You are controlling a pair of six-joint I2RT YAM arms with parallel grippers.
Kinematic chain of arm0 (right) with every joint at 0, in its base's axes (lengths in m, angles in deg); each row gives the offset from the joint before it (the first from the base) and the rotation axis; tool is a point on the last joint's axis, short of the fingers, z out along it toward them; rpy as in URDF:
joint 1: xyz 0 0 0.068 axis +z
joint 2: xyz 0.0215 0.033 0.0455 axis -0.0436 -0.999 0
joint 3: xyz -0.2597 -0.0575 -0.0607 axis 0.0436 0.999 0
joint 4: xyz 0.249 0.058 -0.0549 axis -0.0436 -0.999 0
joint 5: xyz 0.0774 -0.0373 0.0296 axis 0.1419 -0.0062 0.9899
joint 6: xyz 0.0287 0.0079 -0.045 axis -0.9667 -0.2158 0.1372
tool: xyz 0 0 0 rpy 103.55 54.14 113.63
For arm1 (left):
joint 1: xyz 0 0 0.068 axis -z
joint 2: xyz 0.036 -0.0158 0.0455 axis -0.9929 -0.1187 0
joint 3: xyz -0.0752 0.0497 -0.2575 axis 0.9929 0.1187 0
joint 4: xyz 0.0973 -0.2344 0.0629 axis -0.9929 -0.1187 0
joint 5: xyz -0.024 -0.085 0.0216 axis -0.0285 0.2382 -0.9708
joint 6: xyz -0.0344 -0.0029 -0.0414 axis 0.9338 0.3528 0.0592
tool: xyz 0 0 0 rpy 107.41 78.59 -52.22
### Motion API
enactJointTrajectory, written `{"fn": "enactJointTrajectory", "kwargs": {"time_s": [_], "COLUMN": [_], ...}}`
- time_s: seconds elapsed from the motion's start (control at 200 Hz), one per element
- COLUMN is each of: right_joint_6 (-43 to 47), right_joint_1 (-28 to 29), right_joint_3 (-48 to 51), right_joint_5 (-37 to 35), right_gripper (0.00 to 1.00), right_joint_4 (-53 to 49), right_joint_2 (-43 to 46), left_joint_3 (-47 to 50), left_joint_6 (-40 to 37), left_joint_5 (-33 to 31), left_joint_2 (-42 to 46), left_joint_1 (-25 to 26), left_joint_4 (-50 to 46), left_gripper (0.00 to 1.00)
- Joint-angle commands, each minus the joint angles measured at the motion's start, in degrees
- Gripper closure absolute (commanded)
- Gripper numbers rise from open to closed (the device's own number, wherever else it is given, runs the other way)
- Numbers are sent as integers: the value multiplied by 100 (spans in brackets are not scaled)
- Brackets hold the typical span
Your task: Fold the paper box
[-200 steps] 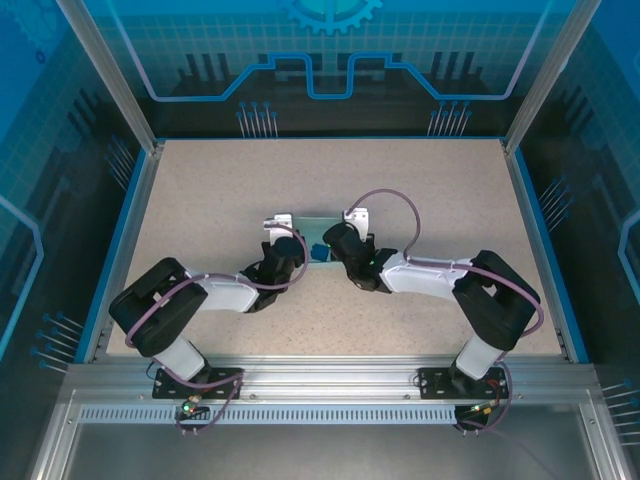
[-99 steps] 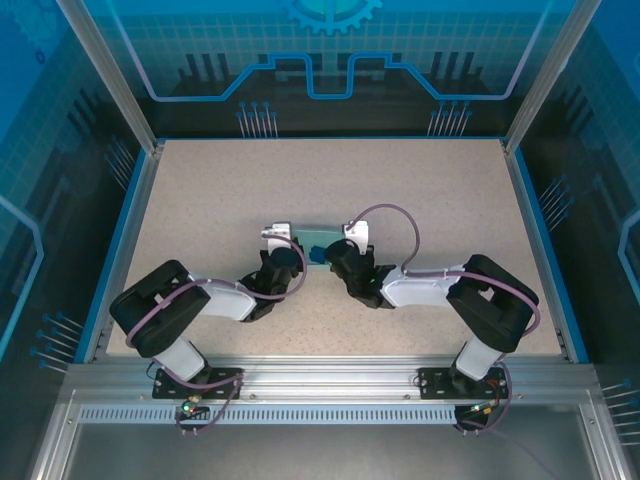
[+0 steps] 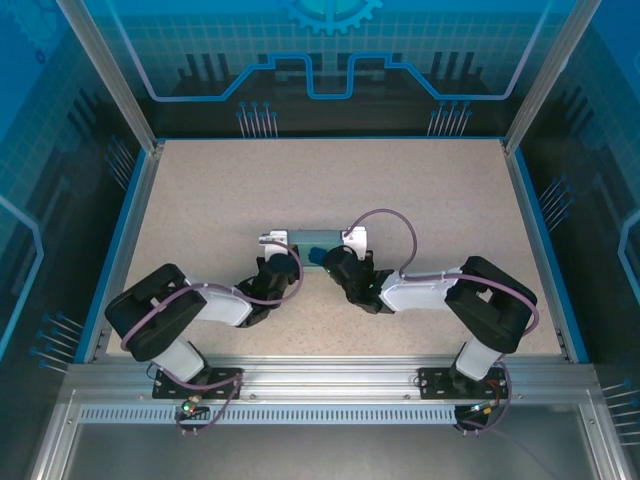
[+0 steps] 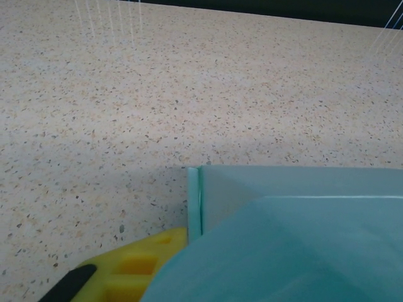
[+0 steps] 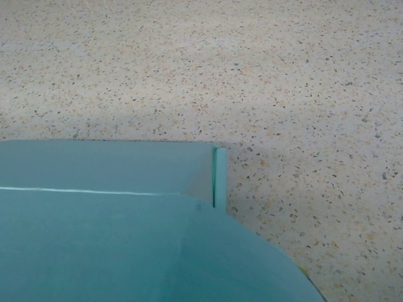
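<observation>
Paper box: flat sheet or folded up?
Partly folded: the paper box has upright walls meeting at a corner, a flap leaning over them. Fully closed: cannot tell.

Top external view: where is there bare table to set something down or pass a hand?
Free: the table between paper box and back rail, and both far corners. Crowded: the middle, where left hand and right hand meet at the box, and the near strip behind them.

We get bright, even light on the table (image 3: 200, 190); the box (image 4: 302, 251) blurs toward 5 o'clock, with a faint shadow at its 9 o'clock.
</observation>
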State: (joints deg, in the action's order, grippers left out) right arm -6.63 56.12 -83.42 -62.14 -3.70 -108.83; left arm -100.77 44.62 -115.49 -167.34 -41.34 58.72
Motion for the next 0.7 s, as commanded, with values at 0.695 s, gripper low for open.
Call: {"fn": "enactJointTrajectory", "kwargs": {"time_s": [0.695], "right_joint_6": [142], "right_joint_1": [86], "right_joint_3": [-57], "right_joint_5": [-305], "right_gripper": [100], "right_joint_4": [-469], "right_joint_2": [-28], "left_joint_3": [388], "left_joint_6": [530], "left_joint_5": [869], "left_joint_2": [1535], "left_joint_1": [-24], "left_joint_4": [-1770], "left_gripper": [45]}}
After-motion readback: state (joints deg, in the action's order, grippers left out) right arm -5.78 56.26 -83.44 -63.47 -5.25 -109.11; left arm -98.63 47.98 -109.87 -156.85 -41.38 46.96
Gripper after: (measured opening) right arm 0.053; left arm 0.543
